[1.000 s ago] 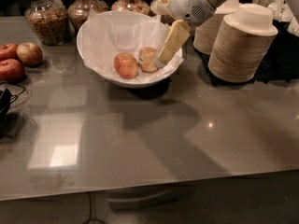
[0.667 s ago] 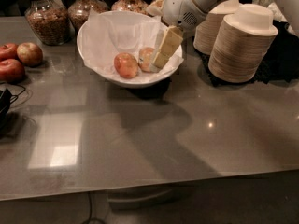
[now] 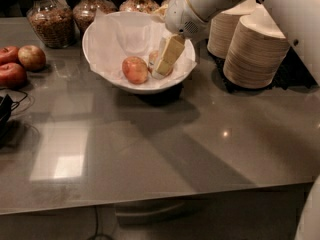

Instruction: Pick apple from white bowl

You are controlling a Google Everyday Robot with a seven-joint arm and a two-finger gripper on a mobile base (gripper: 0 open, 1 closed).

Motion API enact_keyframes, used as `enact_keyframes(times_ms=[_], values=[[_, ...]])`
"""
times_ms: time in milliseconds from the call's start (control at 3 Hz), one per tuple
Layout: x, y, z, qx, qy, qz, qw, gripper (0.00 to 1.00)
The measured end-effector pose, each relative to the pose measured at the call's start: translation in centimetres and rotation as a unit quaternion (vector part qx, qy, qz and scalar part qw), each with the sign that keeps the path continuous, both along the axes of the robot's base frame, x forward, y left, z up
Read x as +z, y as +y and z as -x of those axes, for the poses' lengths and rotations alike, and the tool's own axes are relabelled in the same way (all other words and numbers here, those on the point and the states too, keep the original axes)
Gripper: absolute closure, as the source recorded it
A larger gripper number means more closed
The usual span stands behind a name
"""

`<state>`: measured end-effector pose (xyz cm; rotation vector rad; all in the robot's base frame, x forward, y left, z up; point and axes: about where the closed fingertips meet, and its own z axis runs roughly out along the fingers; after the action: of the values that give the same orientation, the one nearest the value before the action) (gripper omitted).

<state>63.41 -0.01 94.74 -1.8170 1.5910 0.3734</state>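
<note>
The white bowl [image 3: 102,59], lined with crinkled white paper, stands at the back middle of the grey table. The reddish-pink apple [image 3: 135,70] lies in its front part. A paler yellow-tan apple [image 3: 153,58] lies just to its right, partly hidden behind my gripper. My gripper [image 3: 161,70] reaches down into the bowl from the upper right. Its tip is over the paler apple, just right of the reddish-pink apple.
Three darker red apples [image 3: 20,64] lie at the left edge. Glass jars [image 3: 47,16] stand behind the bowl. Stacks of tan paper bowls [image 3: 255,49] stand to the right. A black cable [image 3: 7,111] lies at the left.
My gripper has moved left and slightly down inside the bowl, and now covers part of the paler apple. The apples have not moved.
</note>
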Motion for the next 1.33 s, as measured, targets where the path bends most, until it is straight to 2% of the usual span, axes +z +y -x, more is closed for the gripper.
enact_keyframes(times_ms=[333,1000,1333], values=[[-1.8,0.5,-2.0,0.004,0.007,-0.002,1.0000,0.08],[-3.4,1.7,-4.4,0.026,0.017,-0.005,0.9995,0.07],[-4.5,3.0,-4.6,0.053,0.031,0.007,0.9981,0.08]])
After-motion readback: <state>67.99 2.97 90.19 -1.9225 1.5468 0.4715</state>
